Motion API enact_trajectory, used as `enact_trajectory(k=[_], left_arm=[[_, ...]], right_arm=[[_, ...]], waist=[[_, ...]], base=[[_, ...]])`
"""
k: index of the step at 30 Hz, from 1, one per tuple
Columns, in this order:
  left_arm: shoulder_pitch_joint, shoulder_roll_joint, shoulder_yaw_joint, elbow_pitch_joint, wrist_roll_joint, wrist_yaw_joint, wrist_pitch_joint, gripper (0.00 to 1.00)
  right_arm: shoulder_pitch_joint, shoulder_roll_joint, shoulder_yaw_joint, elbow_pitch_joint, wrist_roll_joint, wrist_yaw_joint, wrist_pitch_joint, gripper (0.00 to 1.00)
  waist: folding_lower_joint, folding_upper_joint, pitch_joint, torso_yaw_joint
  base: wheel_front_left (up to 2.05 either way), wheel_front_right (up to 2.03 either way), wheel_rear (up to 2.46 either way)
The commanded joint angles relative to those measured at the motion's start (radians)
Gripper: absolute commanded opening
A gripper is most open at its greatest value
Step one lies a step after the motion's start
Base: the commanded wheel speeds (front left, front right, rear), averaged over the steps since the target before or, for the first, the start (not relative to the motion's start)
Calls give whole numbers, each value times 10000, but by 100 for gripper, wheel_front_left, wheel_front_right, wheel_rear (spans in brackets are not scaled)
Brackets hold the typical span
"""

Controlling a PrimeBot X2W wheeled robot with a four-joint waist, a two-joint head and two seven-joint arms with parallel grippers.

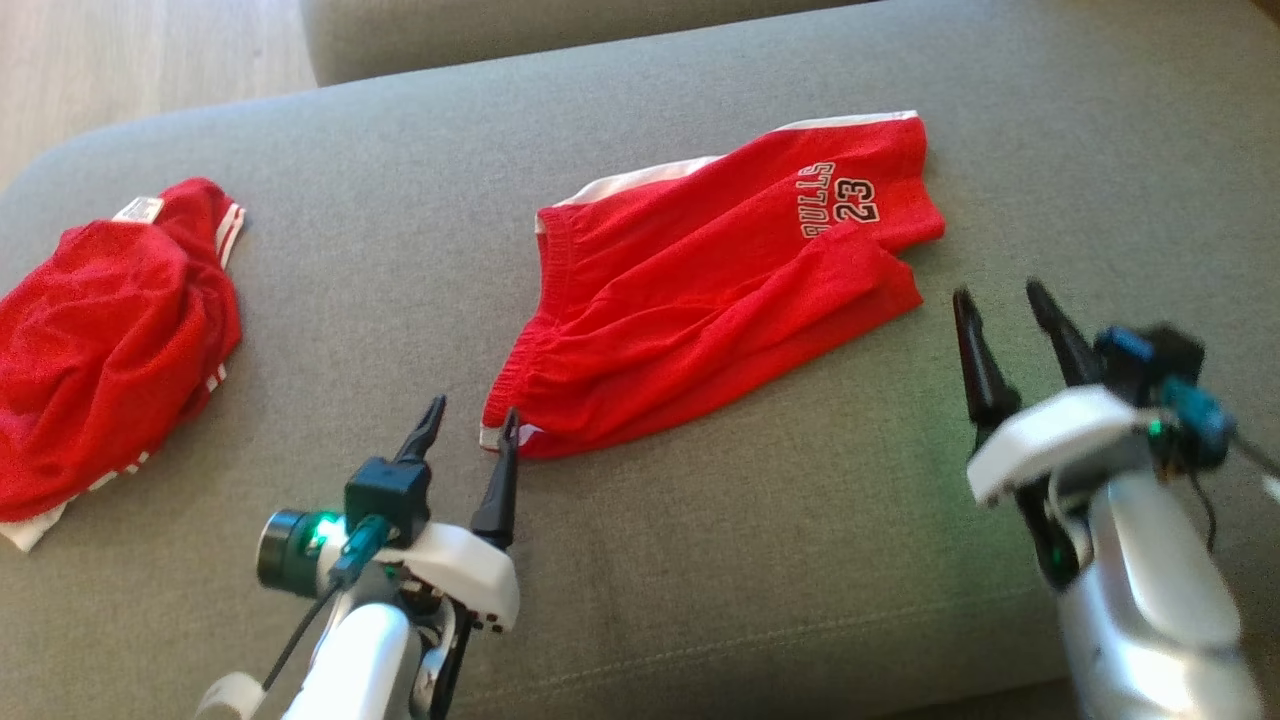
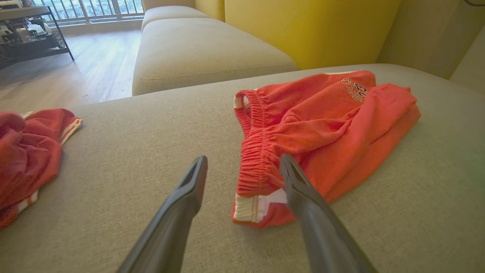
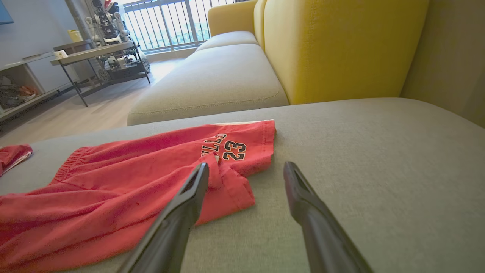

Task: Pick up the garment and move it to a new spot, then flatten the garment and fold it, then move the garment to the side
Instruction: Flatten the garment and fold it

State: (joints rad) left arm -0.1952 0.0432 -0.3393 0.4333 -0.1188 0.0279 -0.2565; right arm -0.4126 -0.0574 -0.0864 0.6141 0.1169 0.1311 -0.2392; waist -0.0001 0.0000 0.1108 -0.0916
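Shorts (image 1: 700, 300) whole; second garment (image 1: 100, 340) cut off leftward

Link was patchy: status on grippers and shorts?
Left gripper open at shorts, waistband corner. Right gripper open, beside hem. Shorts folded on cushion. Other red garment far left, apart.

Red "Bulls 23" shorts (image 1: 700, 300) lie folded over on the grey cushion (image 1: 700, 580).

The left arm (image 1: 350, 655) and right arm (image 1: 1150, 600) are glossy silver-white tubes with white wrist housings. Their jaws are long, dark, tapering fingers (image 1: 497, 490). A black, green-lit cylindrical camera (image 1: 285, 552) and teal cable plug (image 1: 358, 545) sit at the left wrist.
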Motion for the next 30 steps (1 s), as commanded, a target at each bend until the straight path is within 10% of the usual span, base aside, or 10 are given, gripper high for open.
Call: enact_trajectory(k=[1,15,30], left_arm=[[-187,71,400,-396,-56,97,-53,100],[1096,70,989,-2263,-484,488,-53,100],[799,70,669,-1981,-301,323,-53,100]], right_arm=[[-19,72,307,-502,48,-4,-115,100],[1971,72,472,-2013,1003,-4,198,100],[-225,72,64,501,3123,-4,912,100]], waist=[[1,0,-46,-11],[1,0,-214,537],[1,0,460,1976]], base=[[0,0,0],[0,0,0],[0,0,0]])
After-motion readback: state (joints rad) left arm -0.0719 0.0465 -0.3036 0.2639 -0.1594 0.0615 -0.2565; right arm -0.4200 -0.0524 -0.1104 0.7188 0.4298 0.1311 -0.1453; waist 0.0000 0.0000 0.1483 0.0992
